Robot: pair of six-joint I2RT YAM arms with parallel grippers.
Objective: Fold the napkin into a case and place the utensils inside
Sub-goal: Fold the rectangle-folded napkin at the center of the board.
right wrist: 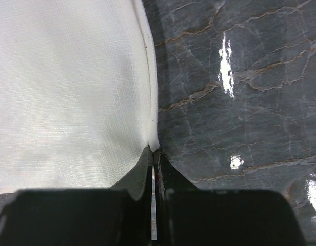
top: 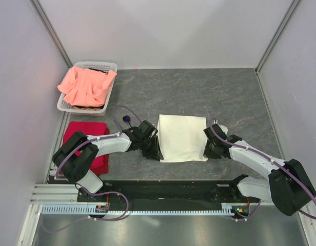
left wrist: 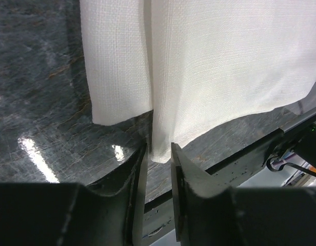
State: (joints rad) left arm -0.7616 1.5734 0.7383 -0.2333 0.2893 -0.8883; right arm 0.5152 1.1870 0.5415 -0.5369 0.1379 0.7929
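Observation:
The cream-white napkin (top: 182, 137) lies folded into a rectangle at the table's middle. My left gripper (top: 156, 152) is at its near left corner. In the left wrist view the jaws (left wrist: 159, 151) stand a little apart, with the napkin's corner (left wrist: 160, 148) hanging between the tips. My right gripper (top: 209, 147) is at the napkin's near right edge. In the right wrist view it (right wrist: 154, 149) is pinched shut on the napkin's hem (right wrist: 150, 134). A small round dark purple utensil head (top: 126, 119) shows behind the left arm. The rest of the utensils is hidden.
A white basket (top: 109, 65) holding a salmon-pink cloth (top: 85, 84) stands at the back left. A red cloth (top: 89, 134) lies flat at the left, under the left arm. White walls close in the grey marbled table (top: 199, 92).

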